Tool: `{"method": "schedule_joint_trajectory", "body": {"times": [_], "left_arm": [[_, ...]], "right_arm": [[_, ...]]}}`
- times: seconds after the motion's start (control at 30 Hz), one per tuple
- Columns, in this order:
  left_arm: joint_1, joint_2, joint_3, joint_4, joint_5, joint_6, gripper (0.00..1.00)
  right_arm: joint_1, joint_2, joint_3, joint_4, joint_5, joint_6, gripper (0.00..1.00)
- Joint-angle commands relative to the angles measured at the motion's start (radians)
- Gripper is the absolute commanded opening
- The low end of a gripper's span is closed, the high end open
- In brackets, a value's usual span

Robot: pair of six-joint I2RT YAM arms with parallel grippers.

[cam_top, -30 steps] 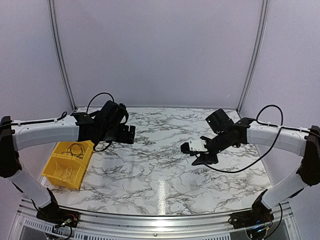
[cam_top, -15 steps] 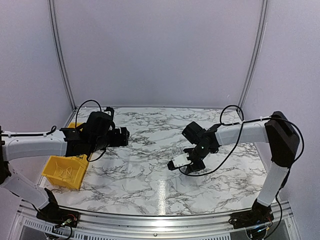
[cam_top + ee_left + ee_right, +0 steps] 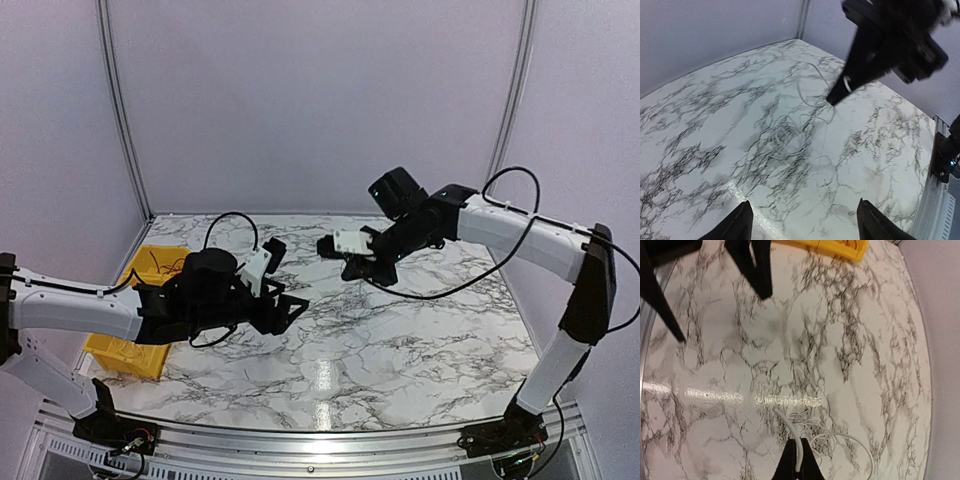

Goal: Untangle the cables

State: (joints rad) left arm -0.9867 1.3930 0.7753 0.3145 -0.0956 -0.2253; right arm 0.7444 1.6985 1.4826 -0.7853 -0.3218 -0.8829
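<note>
Marble veining on the table [image 3: 430, 340] nearly hides the cables [image 3: 785, 142] tangled mid-table; the right gripper [image 3: 799, 469] pinches one whitish strand [image 3: 789, 429] above them. Nearer, the left gripper [image 3: 802, 225] is spread, empty; yellow bin [image 3: 125, 358] half hidden at left.

The table [image 3: 420, 340] was white marble crossed by black and grey veins, with a bright glare streak towards its near edge. At the left was a yellow bin [image 3: 118, 352]. The left arm [image 3: 70, 305] and right arm [image 3: 520, 235] had white shells and black joints. The left gripper [image 3: 805, 227] was black, with a white block behind it; the right gripper [image 3: 796, 461] was black too, with a white block [image 3: 350, 242] behind it. The cable [image 3: 790, 425] at the right gripper's tip was whitish. The tangle [image 3: 785, 144] on the marble was pale grey-white, hard to tell from the veining. The walls [image 3: 320, 100] were pale lilac-grey, the posts [image 3: 118, 110] silver, and the near rail [image 3: 300, 440] silver
</note>
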Motion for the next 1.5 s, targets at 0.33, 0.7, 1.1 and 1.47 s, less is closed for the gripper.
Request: {"method": "schedule_joint_trajectory", "body": {"times": [0.33,0.7,1.1,1.47], "left_arm": [[-0.119,0.253,0.195,0.341,-0.098,0.170,0.77],[-0.119,0.439,0.381,0.514,-0.035,0.069,0.77],[-0.122,0.288,0.222,0.529,-0.117,-0.025,0.67],[-0.125,0.240,0.239,0.500,-0.044,0.019,0.72]], "right_arm": [[0.010,-0.118,0.306,-0.176,-0.223,0.362,0.00],[0.010,-0.152,0.371,-0.131,-0.276,0.554,0.00],[-0.025,-0.142,0.364,-0.053,-0.177,0.639,0.00],[-0.040,-0.123,0.350,-0.043,-0.205,0.649,0.00]]}}
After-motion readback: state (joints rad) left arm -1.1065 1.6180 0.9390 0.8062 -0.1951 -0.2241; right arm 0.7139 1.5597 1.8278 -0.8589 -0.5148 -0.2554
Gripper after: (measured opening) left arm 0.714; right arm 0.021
